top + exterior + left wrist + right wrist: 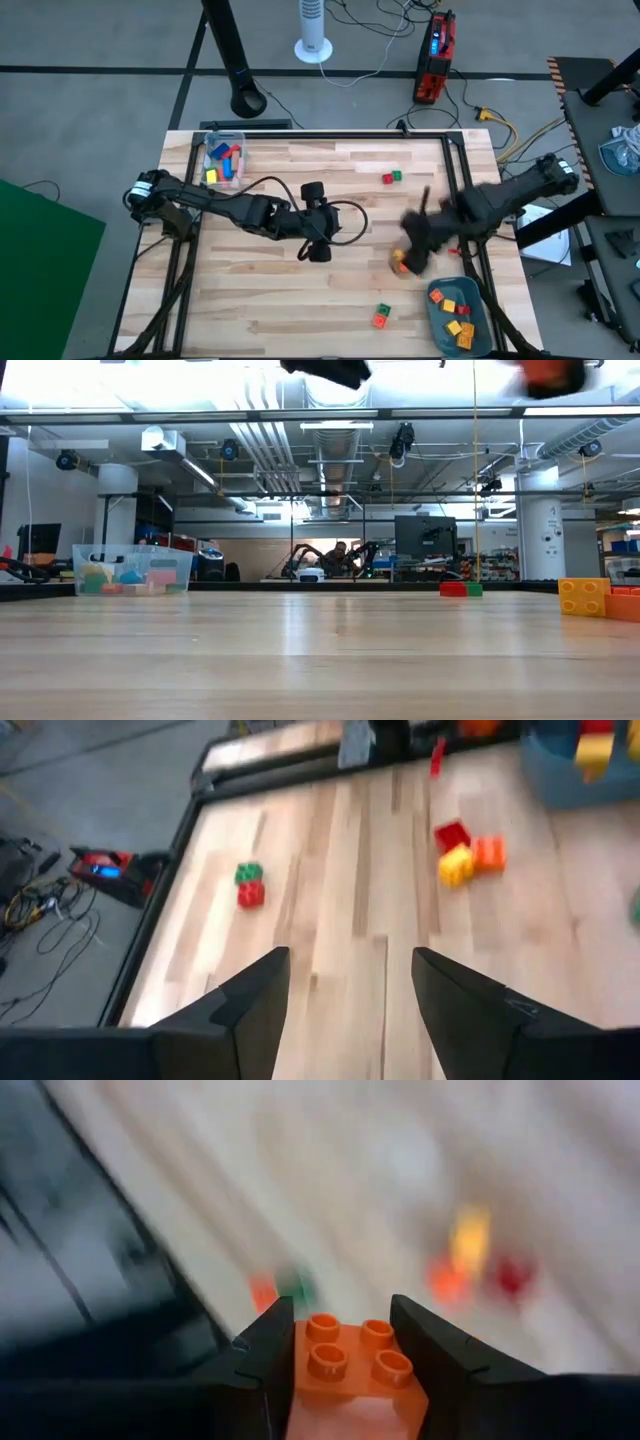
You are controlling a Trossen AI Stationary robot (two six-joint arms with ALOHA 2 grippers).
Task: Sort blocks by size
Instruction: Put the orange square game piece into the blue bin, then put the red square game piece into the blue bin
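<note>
My right gripper is shut on an orange block with four studs; in the high view it hangs over the table's right part, and in the low view the block shows high up. My left gripper is open and empty above the table's middle. A cluster of yellow, orange and red blocks lies on the wood close under the right gripper. A red-and-green pair lies farther back, and a green-and-red pair lies near the front. My right gripper pinches the orange block by two opposite side walls between its two fingers. The studded top faces the wrist camera. The block is lifted clear of the table.
A grey-blue tray with several yellow, orange and red blocks stands at the near right corner. A clear plastic box with several coloured blocks stands at the far left. Bare wood lies across the table's left and near middle.
</note>
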